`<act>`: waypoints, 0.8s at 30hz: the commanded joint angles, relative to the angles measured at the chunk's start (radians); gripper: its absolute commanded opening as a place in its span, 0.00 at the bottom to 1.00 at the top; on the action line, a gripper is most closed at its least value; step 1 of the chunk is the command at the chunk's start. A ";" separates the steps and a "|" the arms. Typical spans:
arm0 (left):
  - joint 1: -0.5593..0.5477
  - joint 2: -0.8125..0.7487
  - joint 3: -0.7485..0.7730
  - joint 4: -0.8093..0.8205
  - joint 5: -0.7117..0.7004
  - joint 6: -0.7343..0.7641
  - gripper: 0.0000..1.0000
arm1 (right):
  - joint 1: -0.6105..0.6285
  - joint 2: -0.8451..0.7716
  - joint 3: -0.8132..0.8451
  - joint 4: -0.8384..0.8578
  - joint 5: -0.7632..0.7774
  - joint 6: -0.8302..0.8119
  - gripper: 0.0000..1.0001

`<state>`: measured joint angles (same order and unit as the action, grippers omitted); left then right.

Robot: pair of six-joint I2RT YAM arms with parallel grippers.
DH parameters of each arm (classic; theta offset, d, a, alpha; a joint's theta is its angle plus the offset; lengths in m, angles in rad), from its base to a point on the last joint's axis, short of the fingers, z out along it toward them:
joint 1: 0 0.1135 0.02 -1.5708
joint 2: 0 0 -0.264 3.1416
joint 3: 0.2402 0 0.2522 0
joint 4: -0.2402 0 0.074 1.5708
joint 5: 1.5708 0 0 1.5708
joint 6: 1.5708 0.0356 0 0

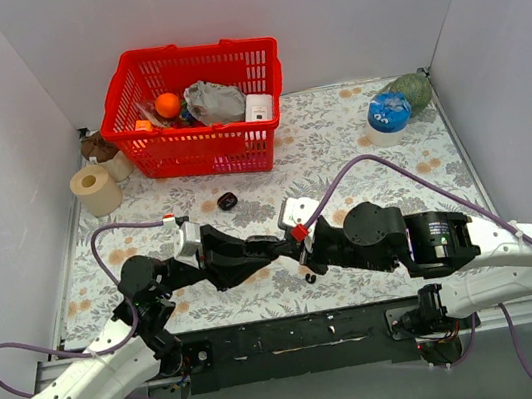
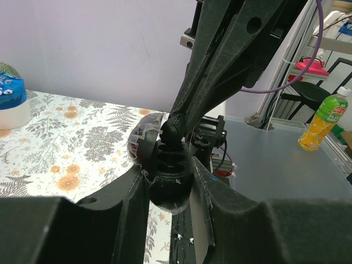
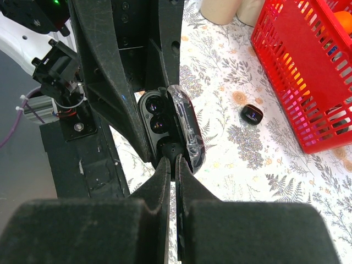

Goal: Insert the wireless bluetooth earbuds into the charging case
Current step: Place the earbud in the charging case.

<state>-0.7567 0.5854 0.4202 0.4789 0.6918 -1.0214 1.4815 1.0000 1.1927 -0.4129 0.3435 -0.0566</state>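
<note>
My left gripper (image 1: 270, 250) (image 2: 168, 177) is shut on the black charging case (image 2: 168, 190) (image 3: 155, 118) and holds it above the near middle of the table. The case is open, with its clear-fronted lid (image 3: 188, 135) (image 2: 141, 138) swung aside and two sockets showing. My right gripper (image 1: 292, 245) (image 3: 175, 163) is shut on a tiny black earbud (image 3: 177, 150) (image 2: 172, 130), which sits at the mouth of the case's nearest socket. A second black earbud (image 1: 228, 201) (image 3: 252, 114) lies on the floral cloth in front of the grippers.
A red basket (image 1: 198, 139) with odds and ends stands at the back left. Paper rolls (image 1: 95, 189) stand to its left. A blue-and-white ball in a cup (image 1: 389, 115) and a green ball (image 1: 414, 90) are at the back right.
</note>
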 commanded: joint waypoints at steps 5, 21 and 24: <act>-0.004 0.001 0.008 0.101 -0.011 -0.031 0.00 | 0.003 -0.001 -0.015 0.013 -0.023 0.014 0.01; -0.004 0.017 -0.001 0.155 -0.021 -0.055 0.00 | 0.002 0.003 -0.002 0.013 0.017 0.050 0.30; -0.004 0.011 -0.011 0.148 -0.023 -0.059 0.00 | 0.000 -0.011 0.014 0.010 0.034 0.051 0.38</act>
<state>-0.7574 0.6136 0.4107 0.5575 0.6971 -1.0718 1.4803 1.0046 1.1927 -0.3901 0.3542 -0.0250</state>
